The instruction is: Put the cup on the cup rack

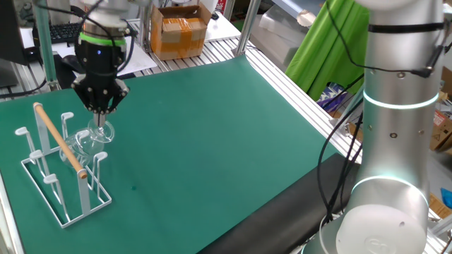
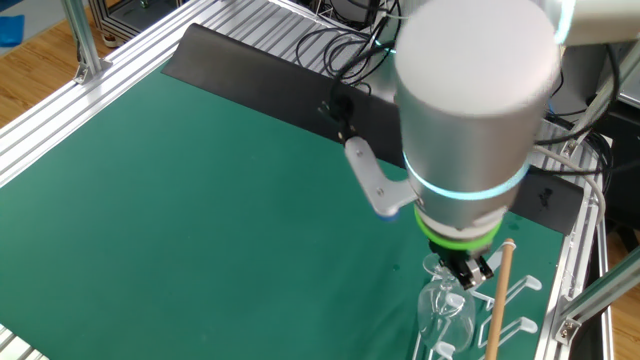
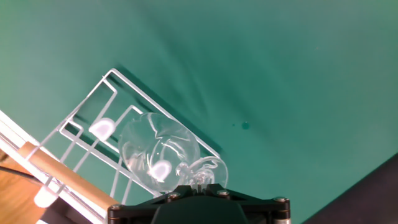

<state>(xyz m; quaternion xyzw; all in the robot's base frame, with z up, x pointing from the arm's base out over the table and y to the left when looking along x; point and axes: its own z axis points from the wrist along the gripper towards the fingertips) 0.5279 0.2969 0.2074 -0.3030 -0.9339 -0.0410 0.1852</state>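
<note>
The cup [image 1: 87,140] is a clear stemmed glass, held upside down with its bowl lowered over a peg of the cup rack [image 1: 44,166]. The rack is white wire with a wooden rod handle [image 1: 60,141], and it stands at the table's left end. My gripper [image 1: 102,111] points down at a tilt above the rack, shut on the cup's stem just under its foot. In the hand view the bowl [image 3: 155,146] sits over a white peg tip [image 3: 163,168], the foot lies against my gripper [image 3: 188,185], and rack wires [image 3: 115,84] run below. The other fixed view shows the gripper [image 2: 466,271], cup [image 2: 445,308] and handle [image 2: 497,300].
A cardboard box [image 1: 181,32] and a keyboard [image 1: 60,31] lie beyond the table's far edge. Aluminium rails [image 1: 282,77] border the green mat. A black strip [image 1: 282,212] runs along the near edge beside the arm's base [image 1: 395,141].
</note>
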